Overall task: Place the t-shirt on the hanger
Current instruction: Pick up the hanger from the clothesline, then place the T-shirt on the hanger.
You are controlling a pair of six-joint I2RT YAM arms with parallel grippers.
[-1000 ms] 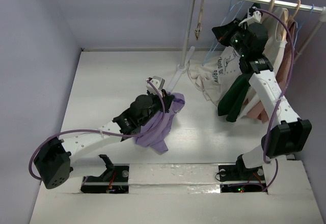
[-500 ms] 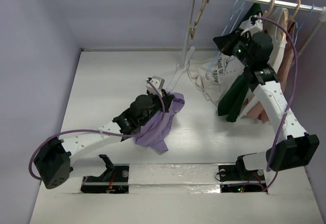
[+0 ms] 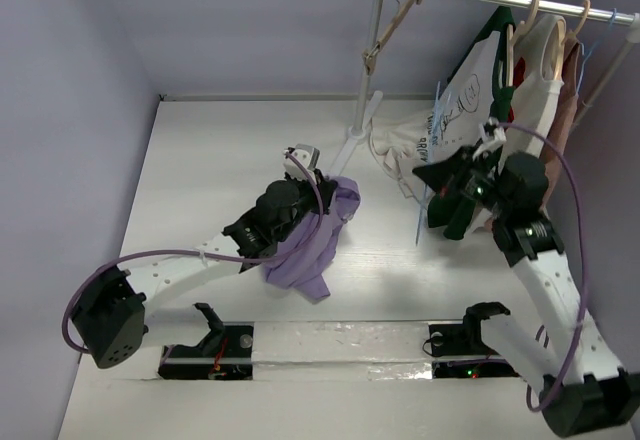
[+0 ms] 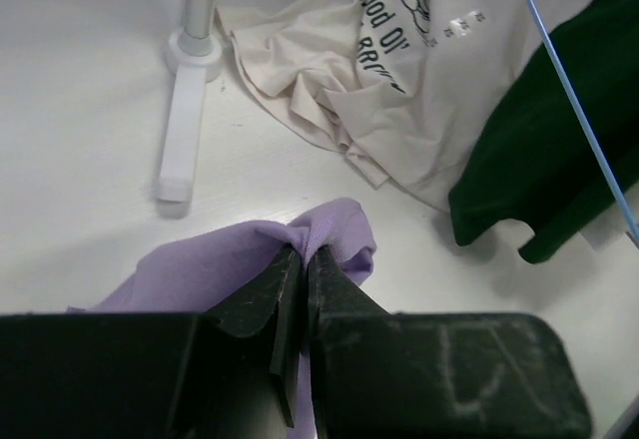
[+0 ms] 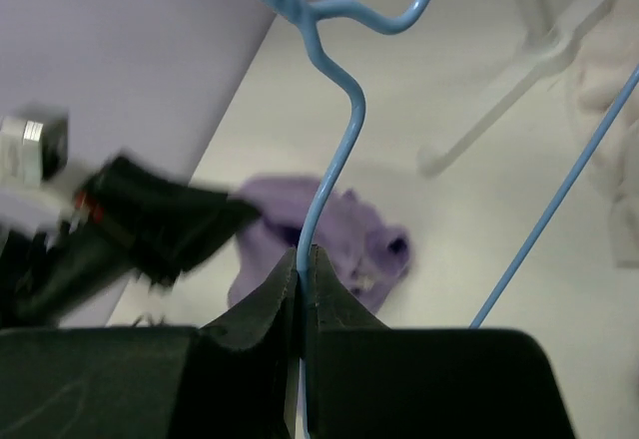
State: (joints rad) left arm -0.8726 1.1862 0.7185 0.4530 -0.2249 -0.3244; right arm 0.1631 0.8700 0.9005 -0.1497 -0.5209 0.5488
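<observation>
The lavender t-shirt hangs bunched from my left gripper over the middle of the table. In the left wrist view the gripper is shut on a fold of the t-shirt. My right gripper is to its right, below the rail, shut on the thin light-blue wire hanger. In the right wrist view the gripper pinches the hanger below its twisted neck, and the t-shirt lies beyond it. The hanger wire also crosses the left wrist view.
A white clothes rack stands at the back right. A white printed shirt, a dark green garment and tan wooden hangers hang from it. One bare wooden hanger hangs near the pole. Walls close in on the left and back.
My right arm has come down from the rail toward the table's middle, bringing the blue hanger with it. The bare wooden hanger has swung. My left arm has barely moved.
</observation>
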